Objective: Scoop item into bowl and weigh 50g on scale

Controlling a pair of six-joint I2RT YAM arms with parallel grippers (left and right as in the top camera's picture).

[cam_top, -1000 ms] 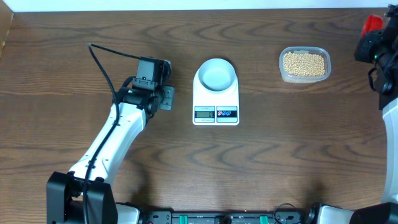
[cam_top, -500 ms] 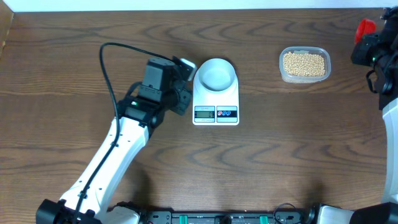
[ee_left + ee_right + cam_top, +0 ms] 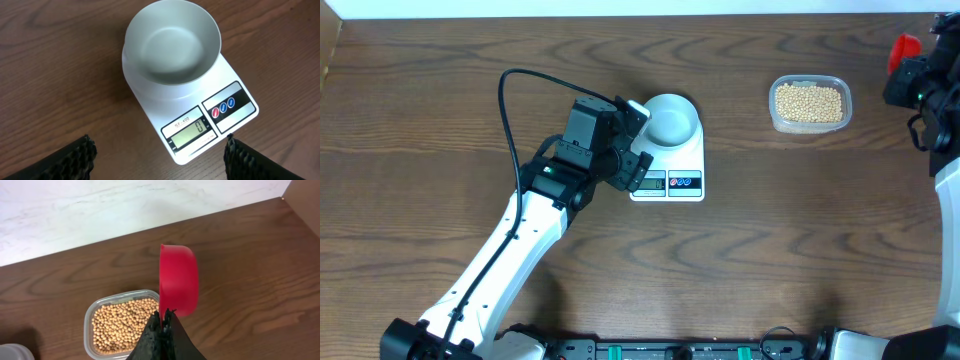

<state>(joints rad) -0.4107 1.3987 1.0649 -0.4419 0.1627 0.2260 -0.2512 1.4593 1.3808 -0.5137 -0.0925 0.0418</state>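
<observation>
The white bowl (image 3: 670,120) stands with nothing in it on the white scale (image 3: 667,175). In the left wrist view the bowl (image 3: 172,42) is seen from above and the scale (image 3: 200,117) shows 0 on its display. My left gripper (image 3: 638,137) hovers open at the scale's left front corner, nothing between its fingers (image 3: 75,160). The beans (image 3: 809,103) fill a clear tub at the back right. My right gripper (image 3: 162,317) is shut on the handle of a red scoop (image 3: 178,280), held above the table just right of the beans (image 3: 122,322).
The clear tub (image 3: 90,325) sits near the table's back edge, with a white wall behind it. The right arm (image 3: 930,90) stands at the far right edge of the overhead view. Bare wood lies in front of the scale.
The left arm has swung right from beside the scale up to its left front corner, and its jaws have opened. The right gripper with the red scoop has barely shifted.
</observation>
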